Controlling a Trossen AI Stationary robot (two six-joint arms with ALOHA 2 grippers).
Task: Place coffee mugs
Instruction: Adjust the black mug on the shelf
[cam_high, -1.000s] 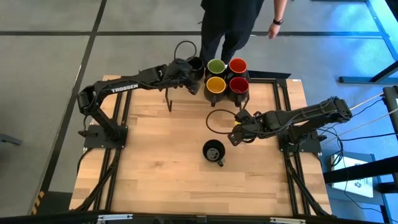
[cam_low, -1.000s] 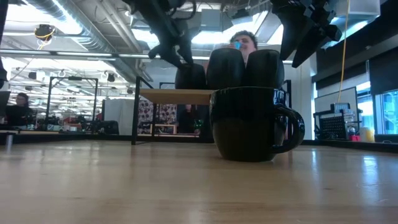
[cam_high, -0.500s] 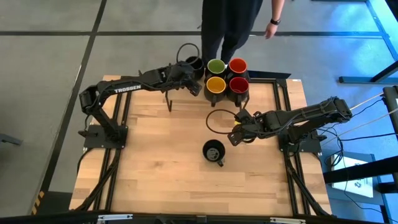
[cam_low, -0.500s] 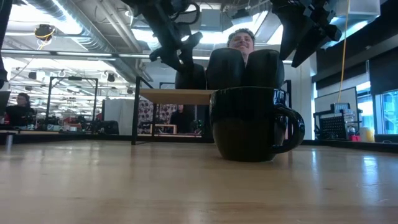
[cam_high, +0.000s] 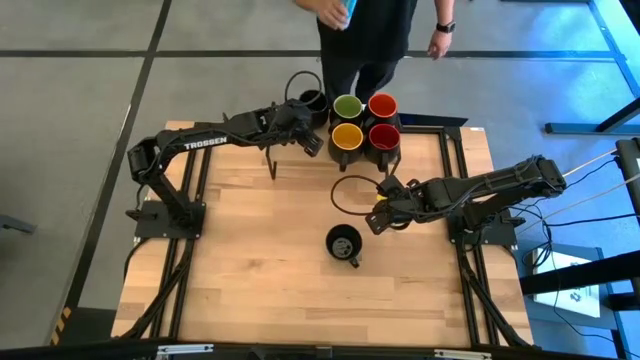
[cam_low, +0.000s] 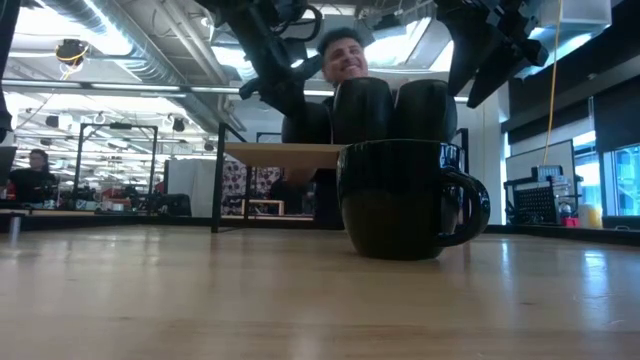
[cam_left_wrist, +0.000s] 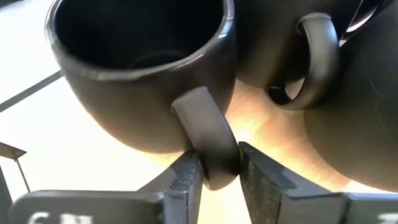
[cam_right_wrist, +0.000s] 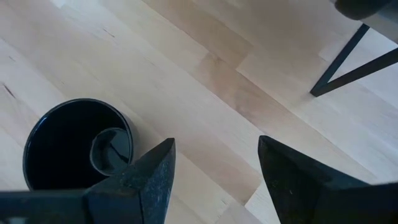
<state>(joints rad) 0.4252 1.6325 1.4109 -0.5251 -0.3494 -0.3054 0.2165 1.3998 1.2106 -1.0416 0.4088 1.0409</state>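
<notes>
left gripper nudged downward | jaws clamp black mug handle | right gripper jaws wide

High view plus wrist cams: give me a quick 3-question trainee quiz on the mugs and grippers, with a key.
1. True or false: the left gripper is shut on the handle of a black-inside mug.
2. Multiple choice: the four coloured-inside mugs are arranged as A) a single row, B) a two-by-two block, C) a stack.
3. Fill in: the right gripper is open above bare table, beside a lone mug whose inside is ____.

Key
1. True; the handle sits pinched between the fingers in the left wrist view.
2. B; green and red behind, yellow and red in front.
3. Black.
</notes>
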